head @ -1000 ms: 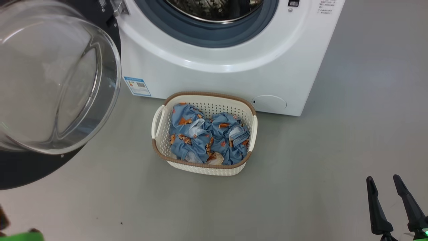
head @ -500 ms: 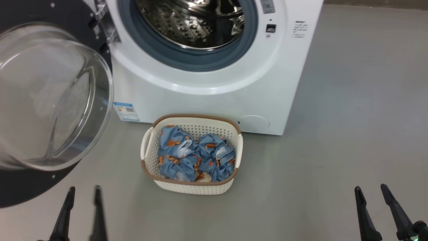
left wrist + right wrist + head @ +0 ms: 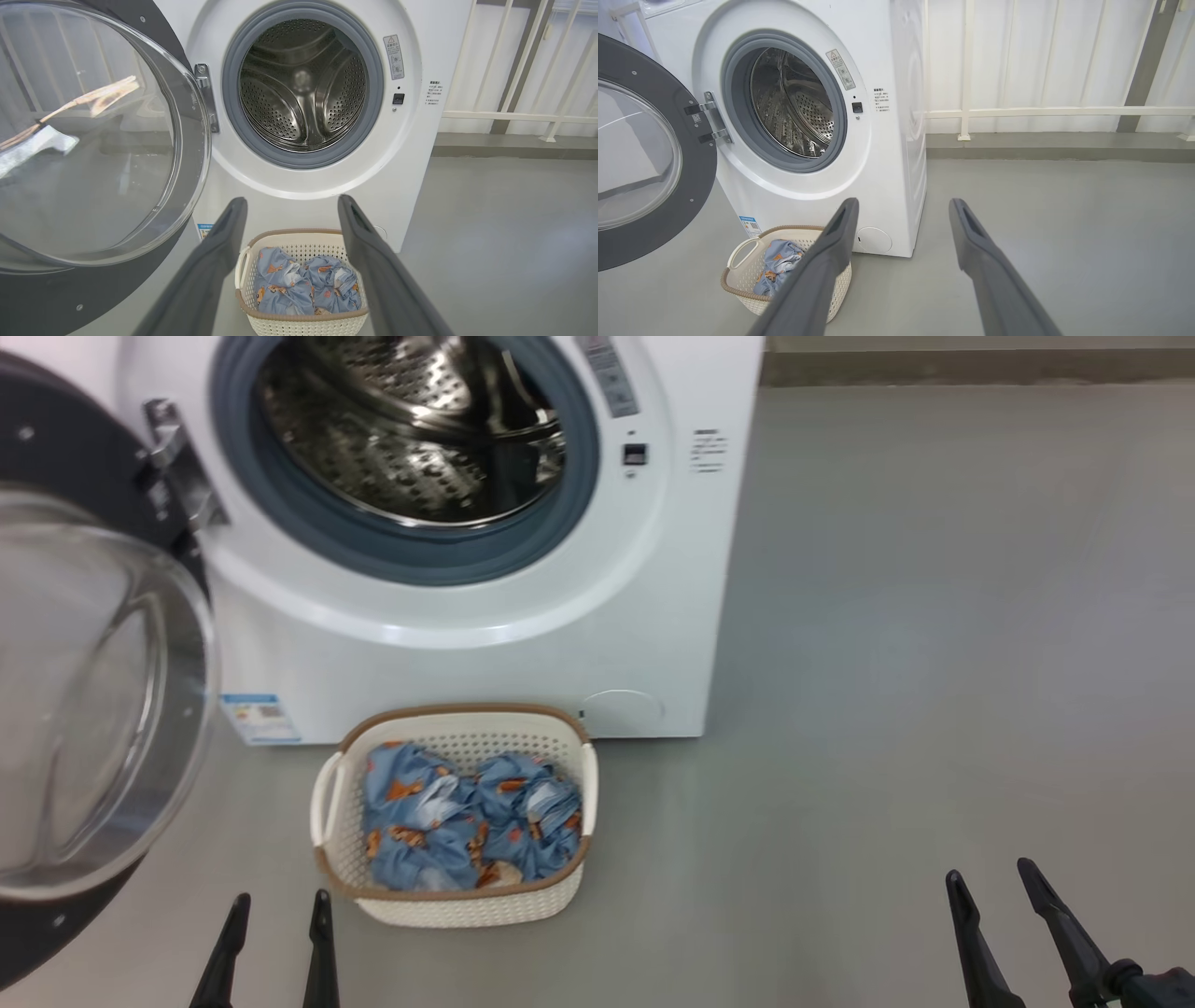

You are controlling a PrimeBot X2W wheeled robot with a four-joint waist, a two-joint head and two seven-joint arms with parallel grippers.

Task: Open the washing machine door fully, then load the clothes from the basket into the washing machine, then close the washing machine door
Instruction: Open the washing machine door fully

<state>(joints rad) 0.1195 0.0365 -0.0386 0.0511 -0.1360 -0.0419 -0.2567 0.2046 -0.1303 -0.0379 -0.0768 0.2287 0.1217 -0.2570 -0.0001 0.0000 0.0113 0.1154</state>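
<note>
Grey floor (image 3: 887, 663); washing machine (image 3: 448, 663) bears a blue label (image 3: 260, 719), print unreadable.

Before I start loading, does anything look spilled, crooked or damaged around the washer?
Nothing stands out. The washing machine door is swung wide open, the drum looks empty, and the clothes all lie inside the basket, upright on the floor.

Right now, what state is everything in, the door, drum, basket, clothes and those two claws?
washing machine door: wide open.
drum: empty.
basket: upright on the floor.
clothes: crumpled inside the basket.
left gripper: open, holding nothing.
right gripper: open, holding nothing.
</note>
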